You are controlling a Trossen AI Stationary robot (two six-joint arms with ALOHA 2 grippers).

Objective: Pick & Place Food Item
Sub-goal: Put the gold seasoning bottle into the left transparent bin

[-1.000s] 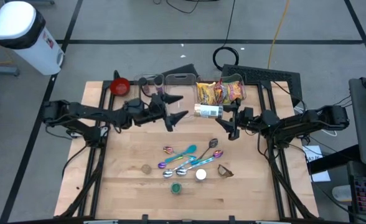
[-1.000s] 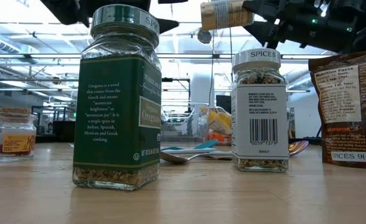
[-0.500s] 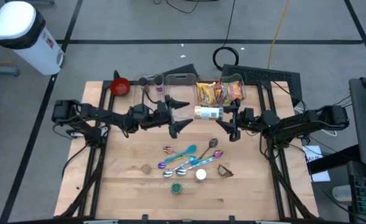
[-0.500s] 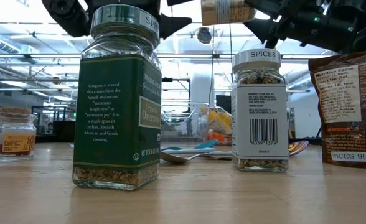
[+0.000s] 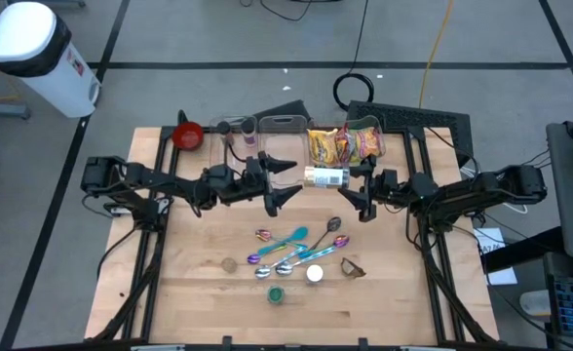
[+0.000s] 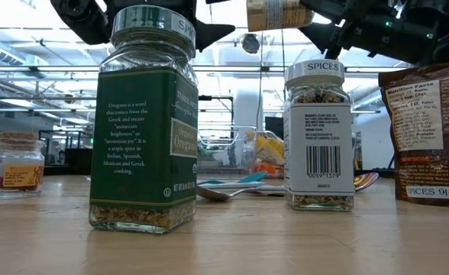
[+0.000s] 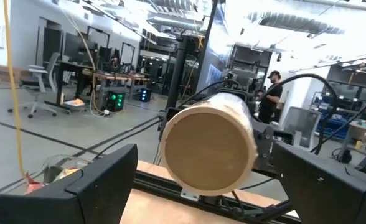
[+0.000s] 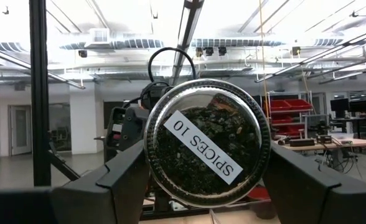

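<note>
— What's going on over the worktop (image 5: 384,292) here?

— A handover, by the look of it. The right end effector (image 5: 350,191) grips a spice jar (image 5: 325,175) by its base end and holds it lying sideways in the air, above the boards near the back row of containers. The left end effector (image 5: 283,179) faces it with fingers spread wide and nothing between them. From above, its tips stand just short of the jar's lid.

— And from the arms' own cameras?

— The left wrist view shows the jar's lid (image 7: 209,150) centred between that arm's two dark fingers (image 7: 96,180), apart from both. The right wrist view looks straight at the base, labelled spices, with its fingers (image 8: 307,186) pressed to either side.

— Where could it slip?

— I'd say timing. If the right lets go before the left has closed, the jar drops onto the spoons (image 5: 291,252) and small jars (image 5: 296,276) below. The jar is smooth and round, too, so a grip set off its middle could roll it out sideways.

— Anything else?

— The two end effectors are close. A left approach pushed too far could knock the jar askew in the right's hold.
</note>
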